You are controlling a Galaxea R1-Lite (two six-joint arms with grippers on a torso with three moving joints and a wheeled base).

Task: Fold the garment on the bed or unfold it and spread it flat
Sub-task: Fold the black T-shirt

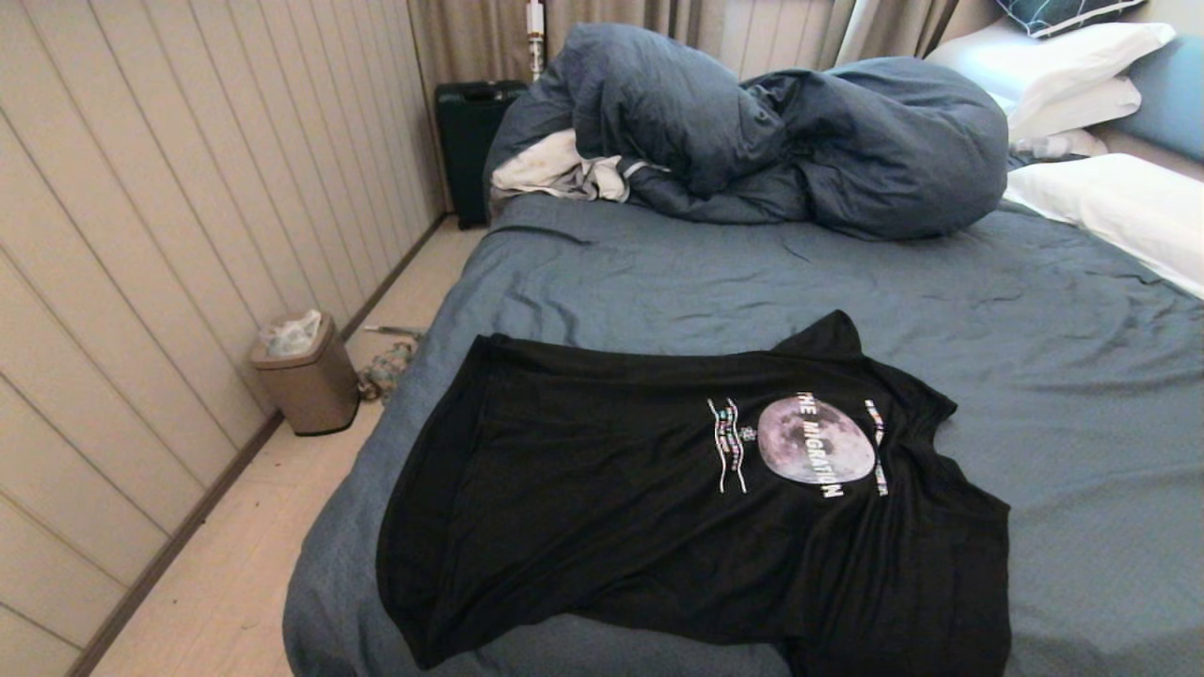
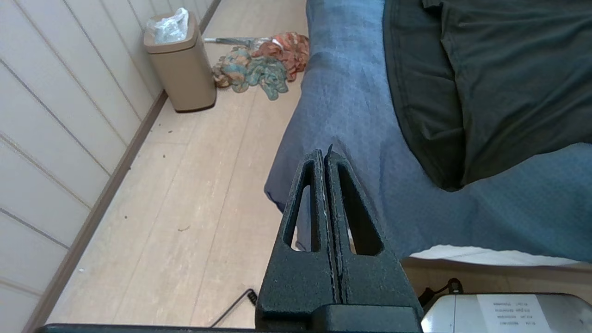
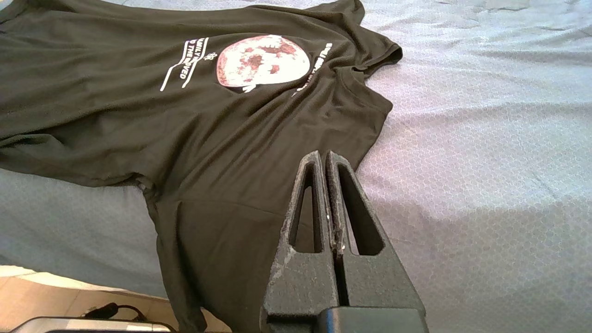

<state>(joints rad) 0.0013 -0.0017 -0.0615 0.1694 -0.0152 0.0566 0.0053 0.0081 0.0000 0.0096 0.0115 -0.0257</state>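
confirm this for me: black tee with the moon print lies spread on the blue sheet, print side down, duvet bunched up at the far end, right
Not quite: the T-shirt lies print side up. The head view shows the moon print and white lettering facing the camera. The rest holds: it is spread on the blue sheet, and the duvet is bunched at the far end.

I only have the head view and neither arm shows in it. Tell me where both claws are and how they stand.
Observer: The left claw is shut, empty, hanging off the bed's corner over the floor.
Operator: Now the right one.
Observer: The right claw is shut too, holding nothing, poised by the near sleeve of the black T-shirt.
Operator: Report the near sleeve; my view cuts it off.
Observer: It hangs over the bed's near edge toward the floor.
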